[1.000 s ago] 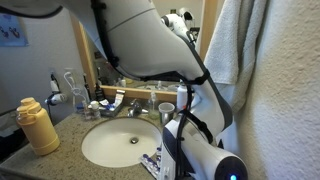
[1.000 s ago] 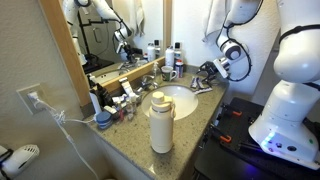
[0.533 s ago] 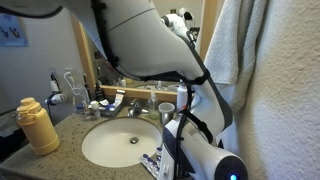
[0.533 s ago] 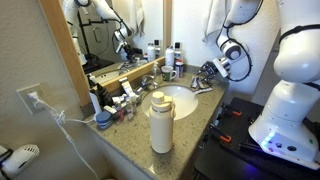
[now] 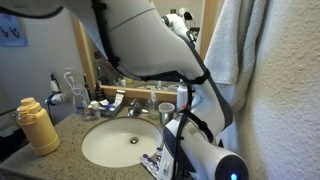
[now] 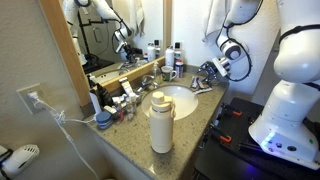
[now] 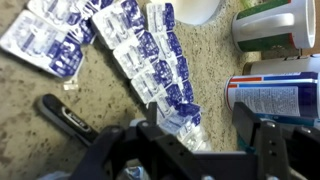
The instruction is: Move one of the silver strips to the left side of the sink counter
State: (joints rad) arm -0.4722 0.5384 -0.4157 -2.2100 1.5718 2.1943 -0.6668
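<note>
- Speckled brown-grey granite makes up the sink counter (image 6: 130, 142), which has a round white basin (image 6: 181, 100) set into it and a mirror (image 6: 100, 30) along the wall behind.
- In an exterior view, a chrome tap (image 5: 133, 108) stands behind the basin and a yellow bottle (image 5: 38, 125) stands upright on the counter to one side.
- The robot arm fills about a third of that view. A white towel (image 5: 280, 70) hangs beside it.
- The gripper (image 6: 208, 72) hangs low over the counter edge just beside the basin, away from the yellow bottle.
- In the wrist view, several foil strips with bluish-purple print lie flat on the granite, fanned out and overlapping.
- The nearest silver strip (image 7: 165, 75) runs down towards the gripper (image 7: 190, 150), and its lower end lies between the two fingers.
- The fingers stand apart with nothing held between them. I cannot tell whether they touch the strip.
- A small dark razor-like object (image 7: 60, 112) lies on the counter beside the strips.
- A blue, red and white can (image 7: 275, 95) stands upright on the other side, with a mug (image 7: 265, 25) above it in that view.
</note>
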